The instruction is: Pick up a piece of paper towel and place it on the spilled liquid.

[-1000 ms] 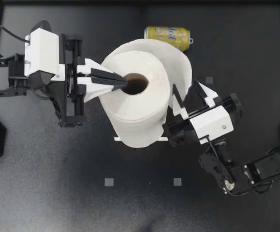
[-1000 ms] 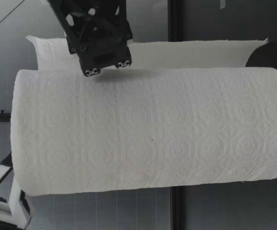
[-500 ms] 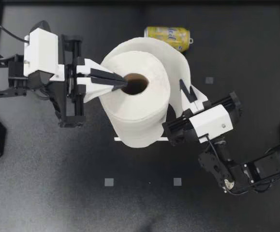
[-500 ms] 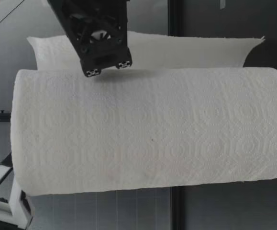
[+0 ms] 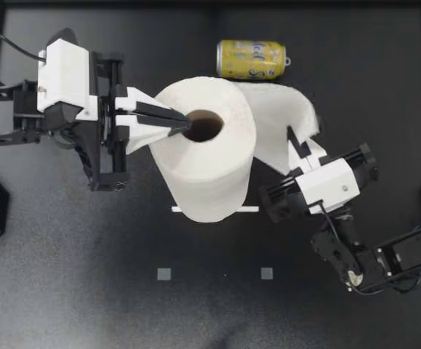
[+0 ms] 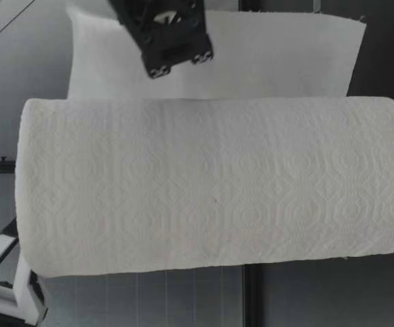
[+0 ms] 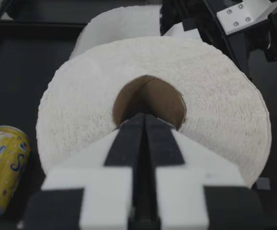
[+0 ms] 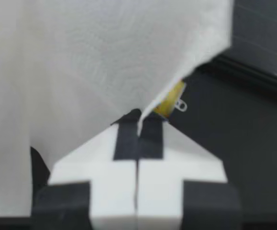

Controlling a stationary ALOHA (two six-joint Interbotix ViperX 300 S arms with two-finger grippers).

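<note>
A white paper towel roll (image 5: 206,149) stands upright in the middle of the table. My left gripper (image 5: 185,125) is shut, its tips resting in the opening of the brown core (image 7: 148,100). A loose sheet (image 5: 275,120) runs from the roll's far side toward the right. My right gripper (image 5: 295,142) is shut on that sheet's edge (image 8: 105,57). In the low view the sheet (image 6: 251,54) hangs behind the roll (image 6: 210,184), with my right gripper's black body (image 6: 173,41) up near its top. No spilled liquid stands out in any view.
A yellow can (image 5: 251,59) lies on its side behind the roll, also seen beside my left gripper (image 7: 2,163). A thin white strip (image 5: 214,209) shows at the roll's foot. Two small grey squares (image 5: 164,274) mark the near table.
My right gripper closed on the loose sheet and drew it rightward, away from the roll, unwinding more paper. The left gripper and the roll have stayed put.
</note>
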